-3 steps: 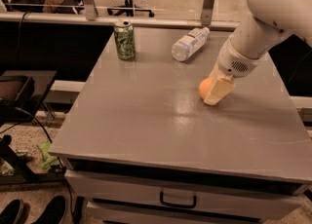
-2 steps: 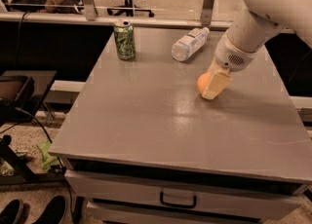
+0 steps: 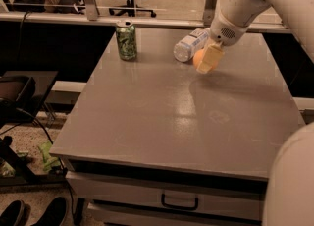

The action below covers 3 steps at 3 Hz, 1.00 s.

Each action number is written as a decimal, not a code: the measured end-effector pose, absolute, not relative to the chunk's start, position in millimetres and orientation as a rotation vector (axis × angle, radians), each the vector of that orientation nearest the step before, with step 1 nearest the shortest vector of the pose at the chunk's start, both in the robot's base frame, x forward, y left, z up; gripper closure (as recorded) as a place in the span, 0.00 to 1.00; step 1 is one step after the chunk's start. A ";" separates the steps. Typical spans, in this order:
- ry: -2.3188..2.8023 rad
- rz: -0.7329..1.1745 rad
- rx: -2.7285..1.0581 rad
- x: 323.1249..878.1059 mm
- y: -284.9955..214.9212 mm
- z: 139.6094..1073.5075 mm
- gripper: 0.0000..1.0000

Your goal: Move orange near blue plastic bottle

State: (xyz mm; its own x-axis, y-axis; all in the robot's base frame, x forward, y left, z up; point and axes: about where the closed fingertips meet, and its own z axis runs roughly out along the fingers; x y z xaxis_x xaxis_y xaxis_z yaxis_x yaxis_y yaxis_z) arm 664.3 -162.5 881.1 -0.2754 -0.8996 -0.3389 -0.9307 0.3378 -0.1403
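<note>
Orange (image 3: 197, 58) held in gripper (image 3: 204, 63), just beside blue plastic bottle (image 3: 188, 46)

The surface (image 3: 162, 122) fills the middle of the frame. Near its far edge, upper left of centre, stands the can (image 3: 126, 40) — upright and well apart from the rest. To its right, in the upper middle, the blue plastic bottle (image 3: 190, 45) lies on its side. Just beside the bottle, to its lower right, is the orange (image 3: 199, 58), gripped in the hand (image 3: 210, 59), which reaches down from the upper right corner. A drawer (image 3: 179, 203) sits below the surface's near edge — shoes (image 3: 34, 212) lie at lower left.
</note>
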 end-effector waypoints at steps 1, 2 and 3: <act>2.269 0.118 -1.560 689.1 -168.1 883.7 1.00; 2.287 0.116 -1.506 704.1 -177.2 877.6 1.00; 2.299 0.121 -1.468 715.7 -182.7 868.7 1.00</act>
